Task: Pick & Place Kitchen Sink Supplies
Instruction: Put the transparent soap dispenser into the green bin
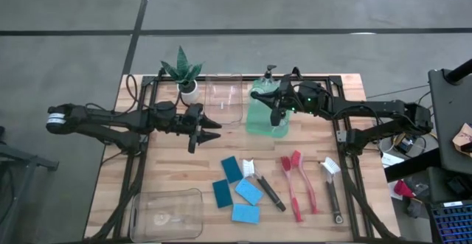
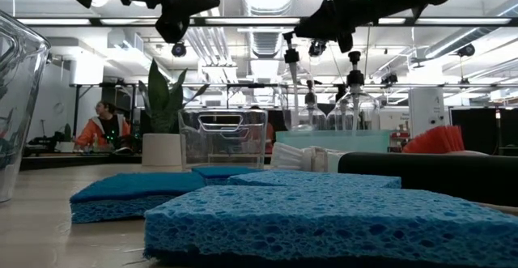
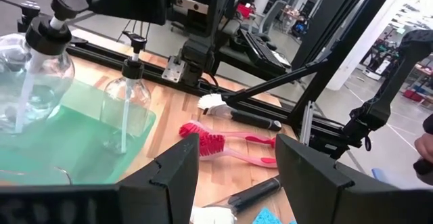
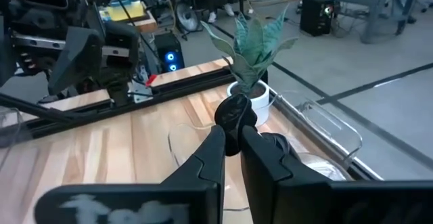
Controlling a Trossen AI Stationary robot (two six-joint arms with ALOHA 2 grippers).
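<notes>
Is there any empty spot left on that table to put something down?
Bare wood lies left of the dark blue sponges, between the potted plant and the clear bin at the front corner. Another patch sits right of the black brush. The front middle is crowded: sponges and red brushes lie close together.

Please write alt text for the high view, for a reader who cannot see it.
Seen from above, the right gripper is over the green bin holding bottles, while the left gripper is open beside it. Blue sponges and dish brushes lie on the wooden table.

No text, label or number can be read anywhere.
</notes>
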